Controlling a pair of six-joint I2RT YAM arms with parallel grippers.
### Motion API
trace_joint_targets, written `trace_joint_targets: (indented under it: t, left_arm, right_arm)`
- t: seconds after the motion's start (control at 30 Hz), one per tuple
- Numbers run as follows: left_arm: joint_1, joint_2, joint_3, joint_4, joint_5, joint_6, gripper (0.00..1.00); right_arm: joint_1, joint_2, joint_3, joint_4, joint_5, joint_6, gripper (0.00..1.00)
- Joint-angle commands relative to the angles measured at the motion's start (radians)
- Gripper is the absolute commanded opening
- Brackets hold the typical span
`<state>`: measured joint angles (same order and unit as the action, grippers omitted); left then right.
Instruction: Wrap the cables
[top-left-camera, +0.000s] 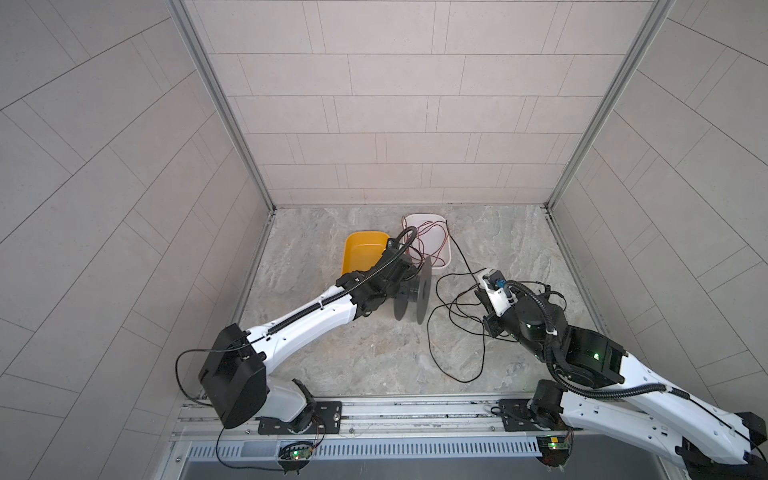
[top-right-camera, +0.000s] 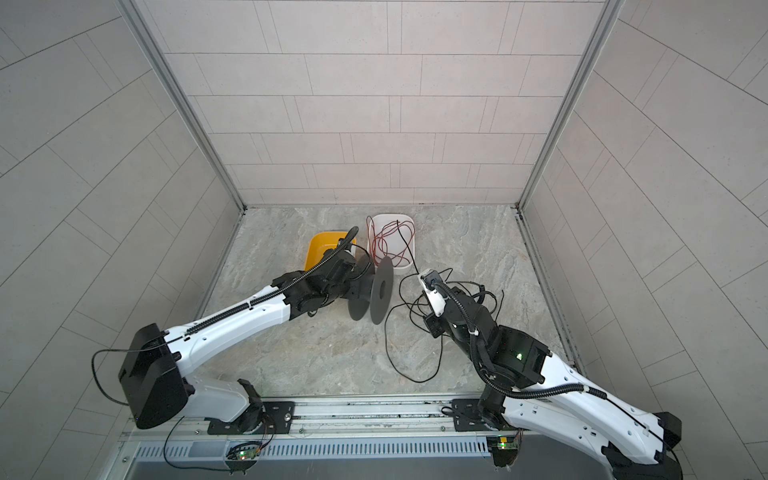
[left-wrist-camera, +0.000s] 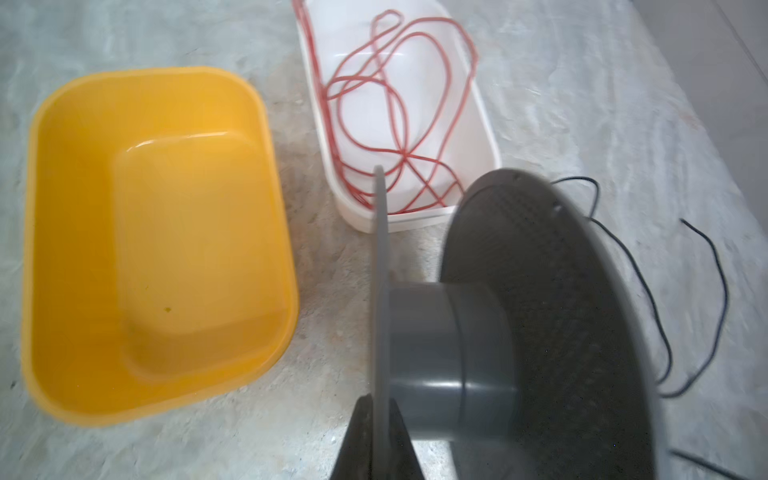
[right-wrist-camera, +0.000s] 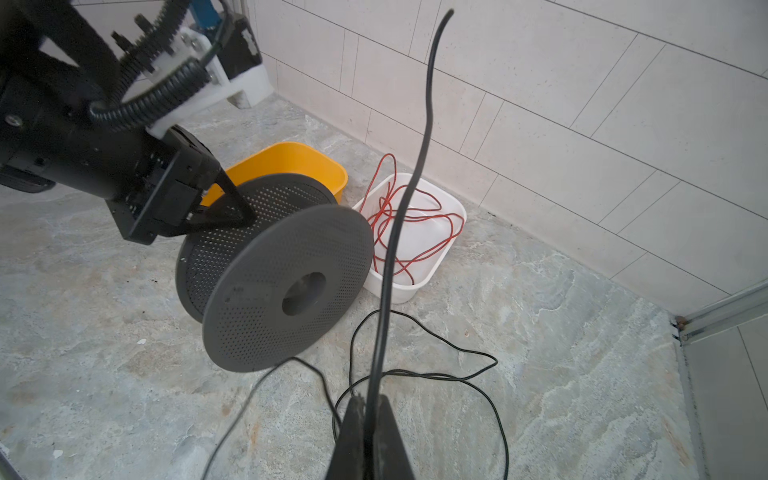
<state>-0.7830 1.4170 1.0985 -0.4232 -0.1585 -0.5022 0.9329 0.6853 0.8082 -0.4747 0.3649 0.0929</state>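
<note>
The gray spool (right-wrist-camera: 257, 291) is clamped by one disc in the left tool (left-wrist-camera: 380, 411). The black cable (right-wrist-camera: 390, 266) is pinched in the right tool (right-wrist-camera: 368, 409), its loops left on the surface (right-wrist-camera: 582, 332) beside the spool. Knots could be made if it is pulled fast.

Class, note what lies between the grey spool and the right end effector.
Loose loops of the black cable, shown in the right wrist view.

Bright, even diffuse light, soft shadows. Top views sharp, edges bowed. Left wrist view blurred, black cable (left-wrist-camera: 725, 291) smeared.
</note>
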Motion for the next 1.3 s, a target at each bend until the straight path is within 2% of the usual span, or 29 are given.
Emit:
trace_joint_targets:
  t: [0.0,0.1,0.27,0.43,0.63,1.03,1.1,1.27]
  left_arm:
    - [0.011,-0.003,0.069,-0.048,-0.062,0.052,0.0]
    - [0.021,-0.015,0.094,-0.074,-0.071,0.077,0.0]
    - [0.024,-0.048,0.097,-0.099,-0.088,0.107,0.0]
    - [0.024,-0.08,0.077,-0.155,-0.106,0.113,0.0]
    - [0.024,-0.108,0.019,-0.142,-0.103,0.094,0.0]
    - [0.025,-0.047,-0.008,-0.088,-0.071,0.067,0.0]
    - [0.026,-0.048,-0.009,-0.089,-0.075,0.066,0.06]
    - [0.028,-0.075,-0.01,-0.1,-0.081,0.065,0.38]
  right_arm:
    - [-0.005,0.005,-0.012,0.091,0.091,-0.038,0.0]
    - [-0.005,0.045,-0.02,0.137,0.134,-0.068,0.0]
    - [-0.013,0.082,-0.125,0.401,0.122,-0.135,0.0]
    - [-0.051,0.151,-0.228,0.664,0.062,-0.205,0.0]
    - [-0.117,0.226,-0.293,0.907,-0.037,-0.214,0.0]
    - [-0.189,0.361,-0.318,1.101,-0.141,-0.229,0.0]
    - [-0.193,0.384,-0.321,1.132,-0.139,-0.231,0.0]
    - [-0.204,0.417,-0.331,1.185,-0.161,-0.228,0.0]
